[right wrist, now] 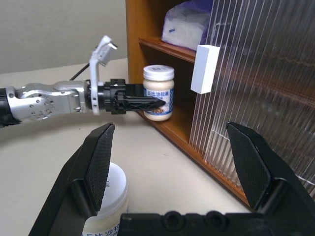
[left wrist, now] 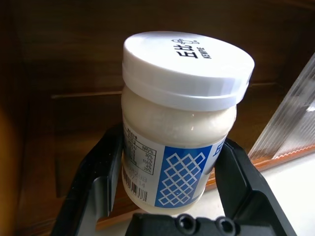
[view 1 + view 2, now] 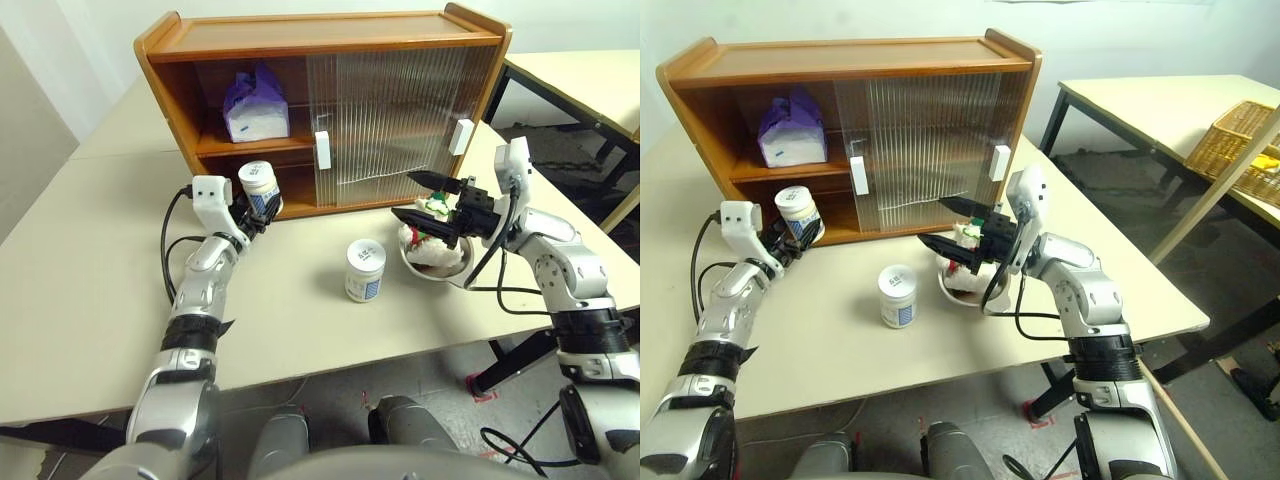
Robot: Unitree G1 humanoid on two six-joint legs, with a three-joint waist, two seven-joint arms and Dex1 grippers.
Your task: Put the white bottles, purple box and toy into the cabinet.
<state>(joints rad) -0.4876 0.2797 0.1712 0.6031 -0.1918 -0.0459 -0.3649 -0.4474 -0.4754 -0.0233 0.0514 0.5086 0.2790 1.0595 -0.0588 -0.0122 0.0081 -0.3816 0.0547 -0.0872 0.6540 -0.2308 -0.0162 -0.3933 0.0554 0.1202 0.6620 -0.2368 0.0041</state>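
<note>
While nearest on the table (image 3: 90,300) a second white bottle (image 3: 365,270) stands upright and alone on bare beige top, a round white bowl (image 3: 445,272) sits just to its right with the toy (image 3: 432,208) in it, white plush with a touch of red and green. Over that bowl hangs the right gripper (image 3: 428,197), its black fingers spread wide with nothing between them, pointing across toward the cabinet's shut door. Farther in, the left gripper (image 3: 262,207) clamps a white bottle (image 3: 259,184) by its body, upright, lid on, its label showing a blue diamond lattice; it sits at the mouth of the lower shelf. Behind stands the cabinet (image 3: 330,40): its left half is open, its right half is covered by ribbed translucent sliding doors (image 3: 395,115) with white handles (image 3: 322,150). On the upper shelf, well back, lies the purple box (image 3: 256,105). Open table lies left of the cabinet.
</note>
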